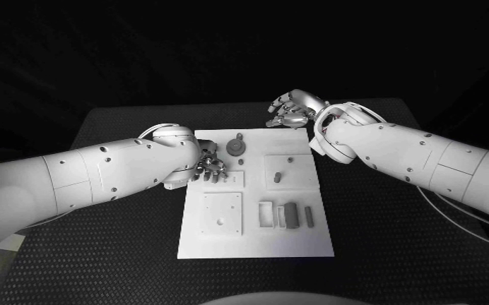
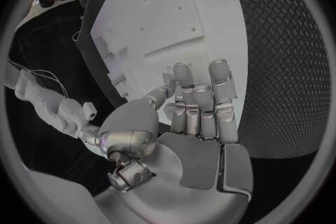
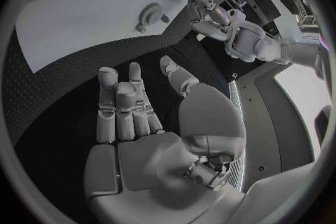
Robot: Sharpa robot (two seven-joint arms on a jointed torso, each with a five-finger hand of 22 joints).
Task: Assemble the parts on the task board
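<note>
The white task board (image 1: 255, 238) lies in the middle of the black table. A round grey part (image 1: 237, 147) sits near its far edge, and a small peg (image 1: 277, 176) stands in a square field at the right. Two dark grey bars (image 1: 292, 214) lie side by side in the near right area. My left hand (image 1: 209, 166) hovers over the board's left edge, its fingers apart and pointing down, holding nothing (image 2: 199, 117). My right hand (image 1: 293, 111) hangs over the table beyond the board's far right corner, with an empty palm (image 3: 140, 117).
A raised square plate (image 1: 222, 213) with a small hole takes up the board's near left. In the right wrist view the board (image 3: 84, 11) carries the round part (image 3: 149, 13), with my left hand (image 3: 203, 8) beside it. Black table mat surrounds the board.
</note>
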